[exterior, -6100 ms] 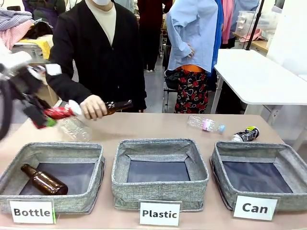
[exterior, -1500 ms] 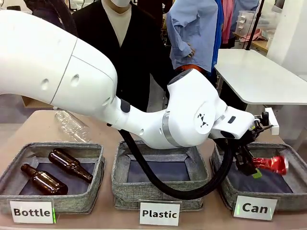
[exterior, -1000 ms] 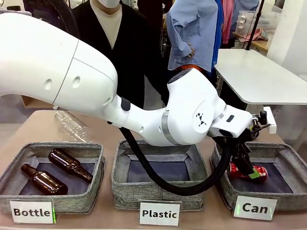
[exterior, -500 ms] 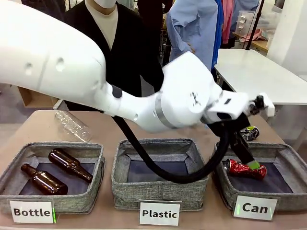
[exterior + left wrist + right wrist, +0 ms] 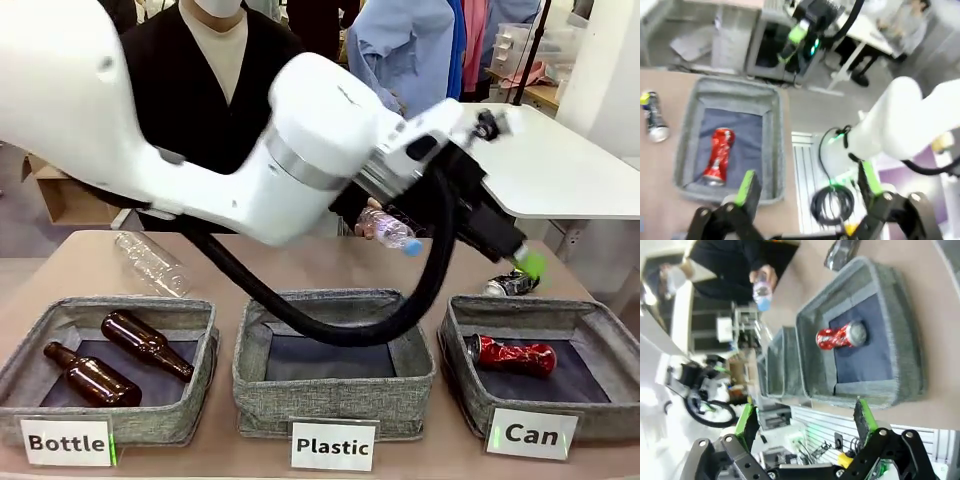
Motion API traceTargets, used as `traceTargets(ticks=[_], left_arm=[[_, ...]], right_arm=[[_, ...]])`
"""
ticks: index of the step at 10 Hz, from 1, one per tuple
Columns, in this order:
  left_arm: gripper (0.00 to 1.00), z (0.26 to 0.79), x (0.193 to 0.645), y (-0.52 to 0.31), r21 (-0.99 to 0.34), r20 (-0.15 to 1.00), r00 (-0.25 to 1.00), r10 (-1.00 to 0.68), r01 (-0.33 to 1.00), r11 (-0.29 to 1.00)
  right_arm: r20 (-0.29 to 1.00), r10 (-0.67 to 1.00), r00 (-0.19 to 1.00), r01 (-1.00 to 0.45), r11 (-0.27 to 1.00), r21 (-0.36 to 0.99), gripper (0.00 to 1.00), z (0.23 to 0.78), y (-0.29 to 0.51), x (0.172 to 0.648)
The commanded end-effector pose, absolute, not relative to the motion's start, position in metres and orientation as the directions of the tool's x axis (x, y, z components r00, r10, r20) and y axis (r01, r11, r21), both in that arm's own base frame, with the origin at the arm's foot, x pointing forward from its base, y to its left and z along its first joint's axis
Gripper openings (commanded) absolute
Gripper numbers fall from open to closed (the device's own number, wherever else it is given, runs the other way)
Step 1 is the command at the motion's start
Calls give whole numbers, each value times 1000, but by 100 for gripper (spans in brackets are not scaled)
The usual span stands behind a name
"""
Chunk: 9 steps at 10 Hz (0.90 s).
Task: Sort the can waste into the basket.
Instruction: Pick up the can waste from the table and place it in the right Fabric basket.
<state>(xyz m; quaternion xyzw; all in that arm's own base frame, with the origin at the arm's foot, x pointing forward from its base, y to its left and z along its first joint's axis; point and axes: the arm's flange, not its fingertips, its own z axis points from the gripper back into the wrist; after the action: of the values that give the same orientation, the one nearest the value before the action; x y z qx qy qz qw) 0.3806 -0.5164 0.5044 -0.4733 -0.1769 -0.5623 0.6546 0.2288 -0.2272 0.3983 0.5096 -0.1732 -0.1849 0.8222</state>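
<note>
In the basket [image 5: 610, 420] the red can [image 5: 512, 355] is now laid, both jaws are spread empty, and the black can [image 5: 510, 284] is left outside

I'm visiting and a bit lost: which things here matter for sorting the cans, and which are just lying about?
For the job: red can, lying in the Can basket; black and silver can, on the table behind that basket.
Just lying about: two brown bottles in the Bottle bin; Plastic bin; clear plastic bottle on the table.

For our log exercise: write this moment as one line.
red can: in Can basket | black can: on table | left tool: open, empty
</note>
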Motion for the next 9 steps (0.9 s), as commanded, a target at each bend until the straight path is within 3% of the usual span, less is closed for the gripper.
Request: traceTargets(ticks=[1,4,7,9], left_arm=[[100,532,370,-413,-459,759,362,-541,887,-50],[100,585,356,-227,-591,635,538,-555,801,100],[100,547,321,-66,-678,520,688,-507,693,246],[100,522,316,40,-773,537,830,-151,556,305]], right_arm=[[65,-391,918,151,496,855,100,400,-170,249],[-25,-292,956,192,559,807,100,391,-122,277],[-57,-230,972,174,532,829,100,415,-80,309],[-57,-140,989,119,488,865,100,433,-56,318]])
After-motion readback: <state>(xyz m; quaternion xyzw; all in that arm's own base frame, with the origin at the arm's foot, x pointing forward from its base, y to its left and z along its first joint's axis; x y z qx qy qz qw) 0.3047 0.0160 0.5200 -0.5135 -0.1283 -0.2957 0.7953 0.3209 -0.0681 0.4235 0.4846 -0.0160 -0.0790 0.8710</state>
